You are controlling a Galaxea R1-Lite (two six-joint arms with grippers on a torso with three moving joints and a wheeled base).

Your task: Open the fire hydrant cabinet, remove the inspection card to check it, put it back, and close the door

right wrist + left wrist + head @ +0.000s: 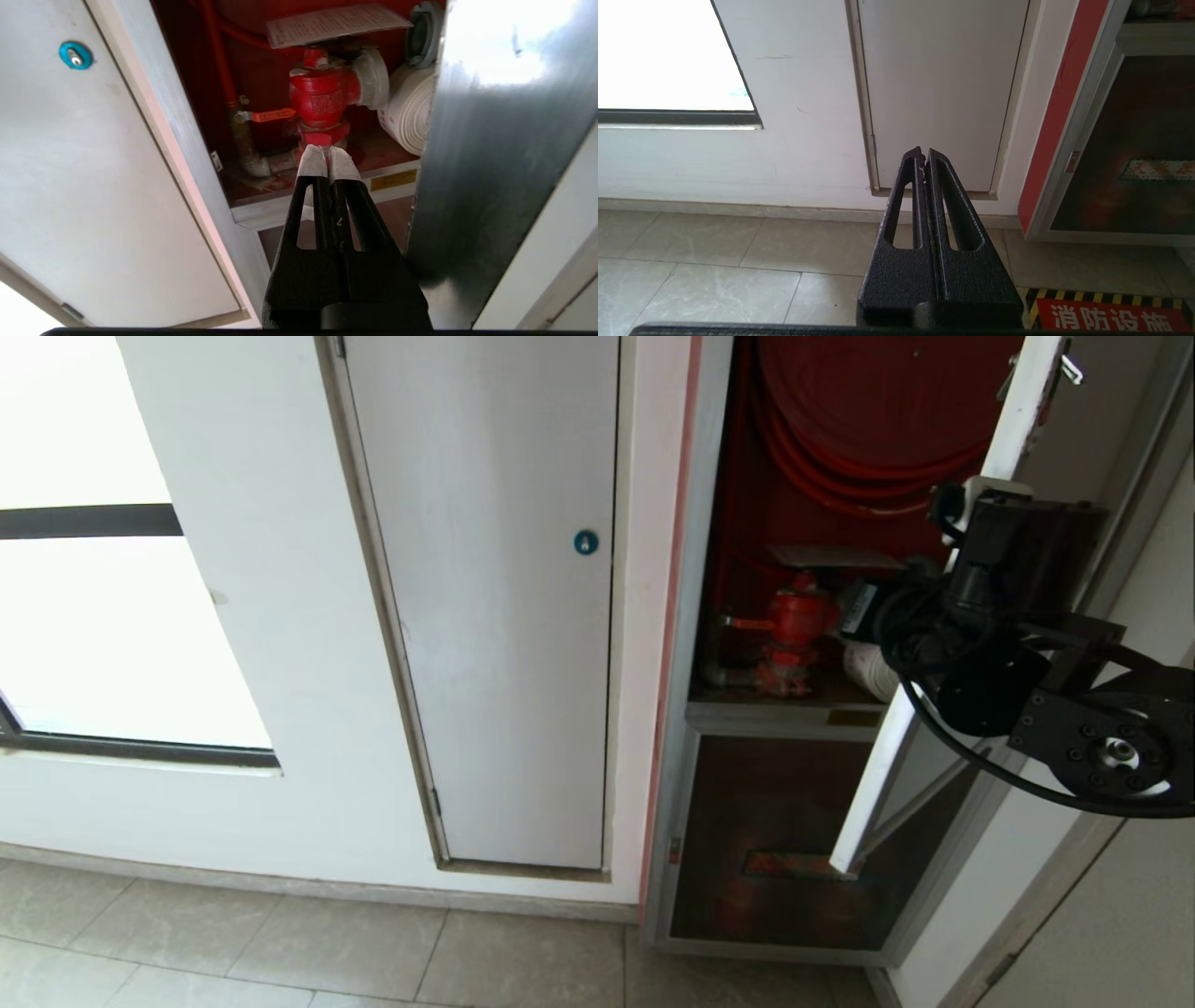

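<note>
The fire hydrant cabinet [695,644] is set into the white wall [252,644], its silver frame running floor to upper edge of the head view, with a red interior exposed. The door [901,728] stands swung outward on the cabinet's right side; in the right wrist view its metal face [490,154] fills the area beside the opening. To the left of the cabinet is a plain white panel [495,616] carrying a blue round lock [585,542]. Below the open compartment sits a lower dark glass panel [766,840]. The tiled floor [280,952] extends along the wall base.

Inside the compartment, coiled red hose [840,457] occupies the upper portion. The red valve [322,100] stands on the compartment shelf, with the rolled white hose [411,121] just beside it, toward the door.

The inspection card [334,23] lies flat on top of the red valve, inside the cabinet, printed rows visible, and touched by no tool.

The right arm reaches in from the right in the head view, across the door edge. The right tool [328,156] points into the compartment in front of the valve base, its two taped fingertips [312,163] pressed together with nothing between them.

The left tool [923,156] is low, aimed at the foot of the white panel, fingers together and empty.
</note>
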